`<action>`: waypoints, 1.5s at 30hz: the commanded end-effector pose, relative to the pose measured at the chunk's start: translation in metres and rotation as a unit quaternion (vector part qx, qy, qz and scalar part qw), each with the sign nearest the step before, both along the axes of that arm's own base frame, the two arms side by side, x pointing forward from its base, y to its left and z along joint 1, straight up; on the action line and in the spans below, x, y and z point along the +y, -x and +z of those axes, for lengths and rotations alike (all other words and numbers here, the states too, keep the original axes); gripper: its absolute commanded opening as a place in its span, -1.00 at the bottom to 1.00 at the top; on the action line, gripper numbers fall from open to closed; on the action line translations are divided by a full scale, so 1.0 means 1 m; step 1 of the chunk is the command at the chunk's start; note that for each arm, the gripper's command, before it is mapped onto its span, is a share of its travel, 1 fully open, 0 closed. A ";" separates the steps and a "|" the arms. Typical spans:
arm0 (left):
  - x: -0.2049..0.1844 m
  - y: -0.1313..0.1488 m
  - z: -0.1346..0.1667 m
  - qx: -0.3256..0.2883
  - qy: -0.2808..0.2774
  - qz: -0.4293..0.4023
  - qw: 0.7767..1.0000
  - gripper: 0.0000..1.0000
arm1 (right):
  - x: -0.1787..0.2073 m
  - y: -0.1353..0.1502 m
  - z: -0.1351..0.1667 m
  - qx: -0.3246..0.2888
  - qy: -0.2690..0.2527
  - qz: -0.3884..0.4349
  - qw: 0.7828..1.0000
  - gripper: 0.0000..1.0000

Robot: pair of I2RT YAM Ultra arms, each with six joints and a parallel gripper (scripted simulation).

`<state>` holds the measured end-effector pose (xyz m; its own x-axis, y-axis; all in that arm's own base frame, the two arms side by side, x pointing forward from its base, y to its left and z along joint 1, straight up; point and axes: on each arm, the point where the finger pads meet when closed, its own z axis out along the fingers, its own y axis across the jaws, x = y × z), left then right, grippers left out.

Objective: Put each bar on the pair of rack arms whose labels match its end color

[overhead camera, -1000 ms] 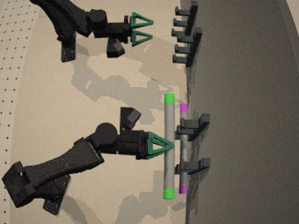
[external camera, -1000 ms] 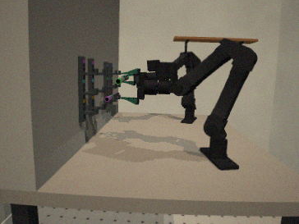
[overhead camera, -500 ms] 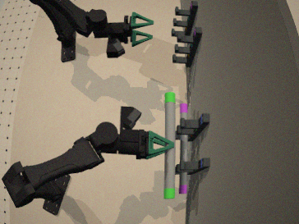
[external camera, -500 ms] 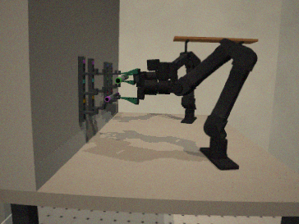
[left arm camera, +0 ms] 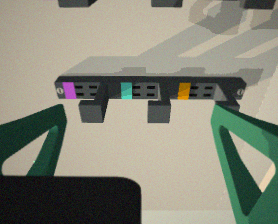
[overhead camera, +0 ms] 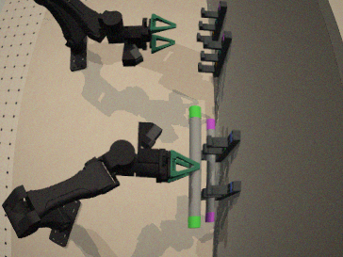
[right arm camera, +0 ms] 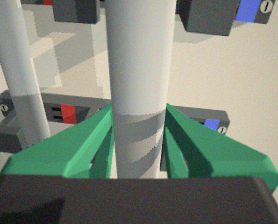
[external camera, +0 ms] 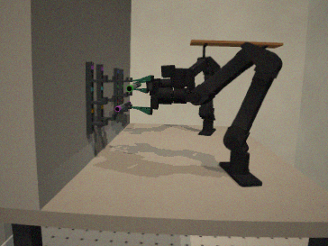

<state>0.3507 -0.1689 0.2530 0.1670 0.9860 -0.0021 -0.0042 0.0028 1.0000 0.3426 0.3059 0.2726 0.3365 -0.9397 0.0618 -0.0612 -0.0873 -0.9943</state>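
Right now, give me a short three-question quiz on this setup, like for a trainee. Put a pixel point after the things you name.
1. Which gripper holds the green-ended bar [overhead camera: 194, 189] [external camera: 131, 88] [right arm camera: 140, 65]: left or right?
2. True or false: the left gripper [overhead camera: 163, 34] [left arm camera: 138, 112] is shut.
3. Fill in: the other bar [overhead camera: 210, 170] [external camera: 118, 108] [right arm camera: 22, 75] has ends painted ____.

Key: 1. right; 2. false; 3. purple
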 end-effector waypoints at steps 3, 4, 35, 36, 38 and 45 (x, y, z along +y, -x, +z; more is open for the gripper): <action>-0.002 0.002 -0.004 0.002 -0.001 -0.001 1.000 1.00 | 0.001 0.000 0.031 -0.031 -0.044 -0.001 0.999 -1.00; -0.002 0.002 -0.004 0.002 -0.001 -0.001 1.000 1.00 | 0.001 0.000 0.030 -0.031 -0.044 -0.001 0.999 -1.00; -0.002 0.002 -0.004 0.002 -0.001 -0.001 1.000 1.00 | 0.001 -0.006 0.022 -0.031 -0.044 -0.001 0.999 -1.00; -0.002 0.002 -0.004 0.002 -0.001 -0.001 1.000 1.00 | 0.001 -0.007 0.021 -0.031 -0.044 -0.001 0.999 -1.00; -0.002 0.002 -0.004 0.002 -0.001 -0.001 1.000 1.00 | 0.001 -0.009 0.021 -0.031 -0.044 -0.001 0.999 -1.00; -0.002 0.002 -0.004 0.002 -0.001 -0.001 1.000 1.00 | 0.002 -0.013 0.019 -0.031 -0.044 -0.001 0.999 -1.00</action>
<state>0.3507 -0.1689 0.2530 0.1670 0.9860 -0.0021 -0.0042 0.0028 1.0000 0.3514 0.3078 0.2579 0.3358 -0.9396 0.0665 -0.0694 -0.0951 -0.9930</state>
